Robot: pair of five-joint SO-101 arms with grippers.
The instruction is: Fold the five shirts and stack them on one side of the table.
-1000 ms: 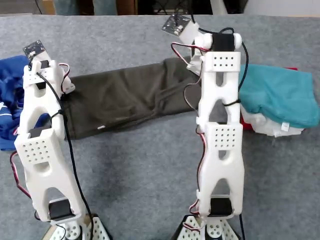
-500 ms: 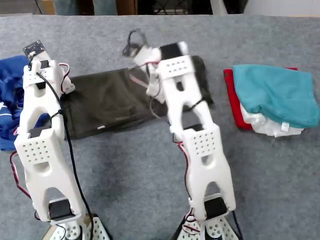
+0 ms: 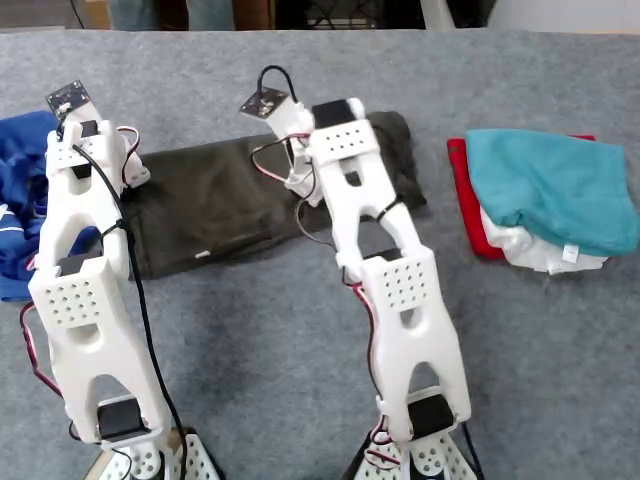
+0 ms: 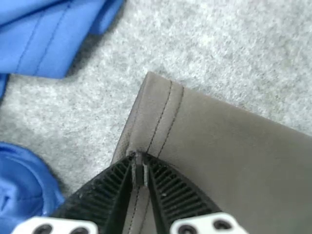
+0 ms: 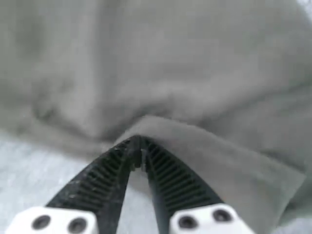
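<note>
Jaws on both arms are clamped shut on the olive shirt [image 3: 210, 200]. The left jaws pinch the stitched hem at its left end, and the right jaws grip a raised fold of cloth near its middle. Within the last second the right arm [image 3: 350, 190] has been swung from the shirt's right end to its middle, while the left arm [image 3: 80, 220] has been kept still. A crosswise fold is judged to be under way, with release still to come. Folded shirts [image 3: 550, 190] are stacked well right of the olive shirt on the worktop [image 3: 250, 340], and a blue shirt [image 3: 20, 190] lies just left of it.
</note>
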